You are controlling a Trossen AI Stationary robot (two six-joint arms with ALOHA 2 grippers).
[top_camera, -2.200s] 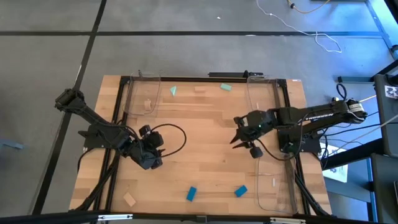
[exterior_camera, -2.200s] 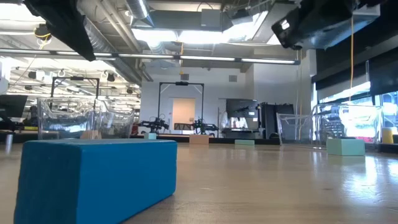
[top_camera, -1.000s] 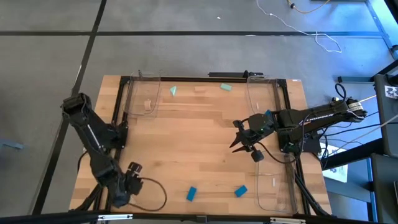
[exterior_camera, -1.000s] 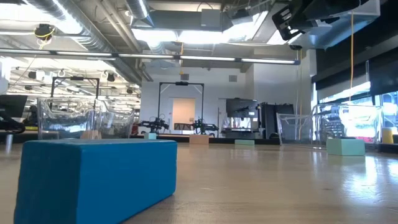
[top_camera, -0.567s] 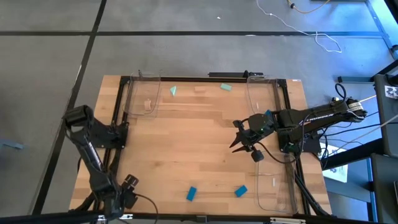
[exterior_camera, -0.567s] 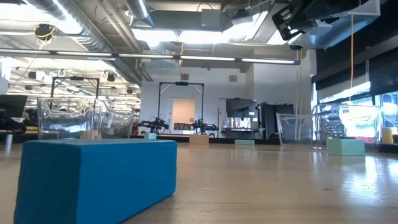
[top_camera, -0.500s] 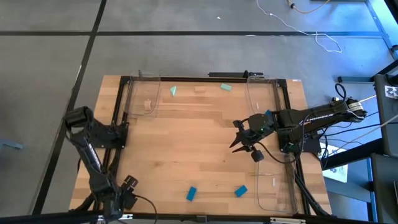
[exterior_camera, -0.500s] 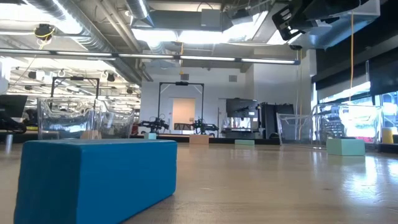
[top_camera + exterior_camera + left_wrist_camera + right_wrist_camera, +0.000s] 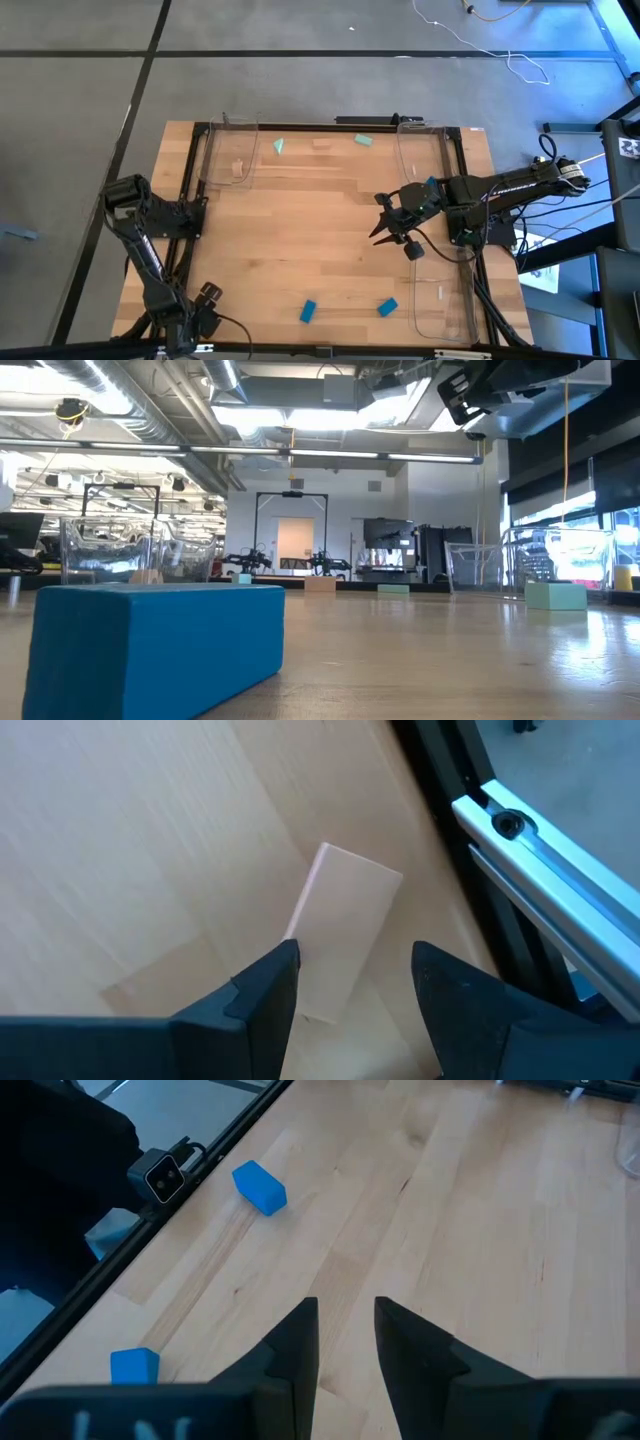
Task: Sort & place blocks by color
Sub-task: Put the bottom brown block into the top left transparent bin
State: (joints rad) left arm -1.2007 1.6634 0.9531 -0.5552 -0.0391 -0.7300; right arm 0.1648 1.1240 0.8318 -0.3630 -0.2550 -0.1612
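Wooden surface (image 9: 320, 230) is seen with blocks scattered along its upper and lower edges in the high view. At lower left, the left claw (image 9: 350, 985) is held open above a tan block (image 9: 345, 925), nothing gripped; closing is judged next. Mid-right, the right claw (image 9: 383, 222) waits, slightly parted and empty.

Readable text: none in any view.
Right arm (image 9: 510, 184): pale lettering along the link, too small to read.
Blocks (image 9: 308, 311): no markings.
Counter (image 9: 320, 230): no labels or numbers.
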